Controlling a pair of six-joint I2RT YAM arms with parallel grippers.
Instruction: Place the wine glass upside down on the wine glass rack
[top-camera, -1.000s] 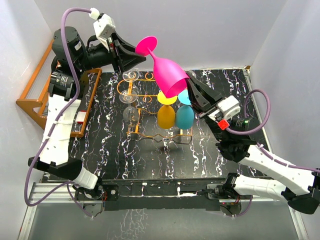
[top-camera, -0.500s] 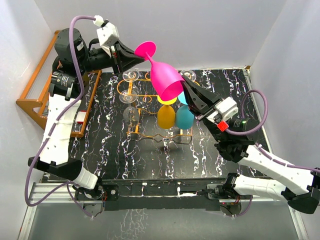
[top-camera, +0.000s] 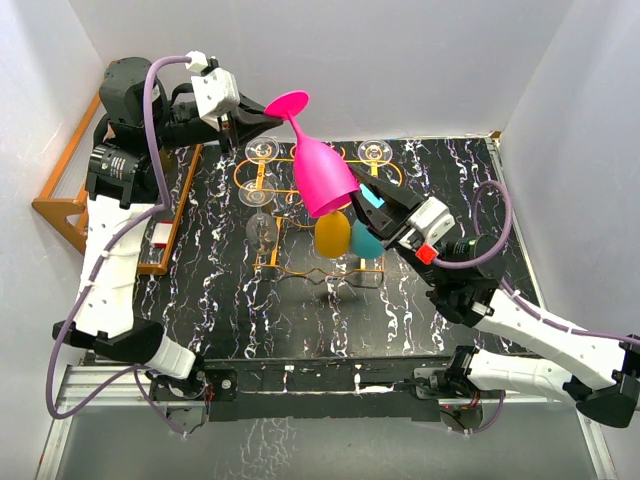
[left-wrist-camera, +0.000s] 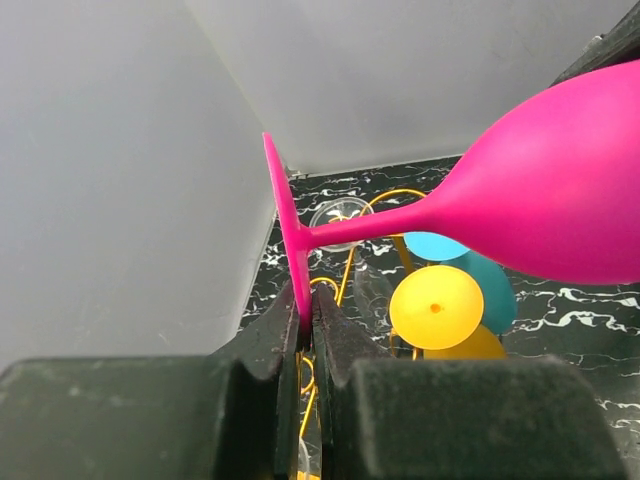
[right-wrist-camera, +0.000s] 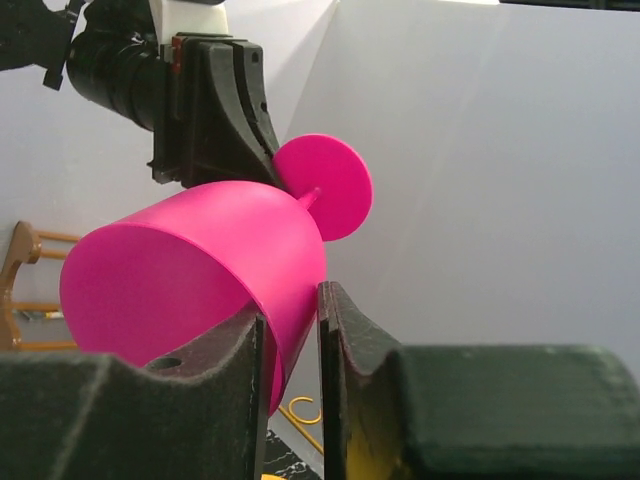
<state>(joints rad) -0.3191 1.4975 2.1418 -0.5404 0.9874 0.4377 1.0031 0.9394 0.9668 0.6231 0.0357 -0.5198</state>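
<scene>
The pink wine glass hangs in the air between 2 grippers, tilted with its foot up and its mouth angled down toward the right gripper. The left gripper is closed tight on the edge of the foot disc. The left wrist view shows the disc pinched edge-on between the fingers, with stem and bowl reaching out to the right of them. Holding only the disc's edge probably leaves the stem free to slide into a ring slot.

The right gripper straddles the bowl's rim, the wall passing through its narrow gap. Whether it presses the wall or merely stands around it I cannot tell. It is probably there to steady the bowl.

The orange wine glass rack stands below both grippers. 1 yellow wine glass and 1 teal wine glass already hang upside down just beneath the right fingertips, so the pink bowl must come down clear of them.
</scene>
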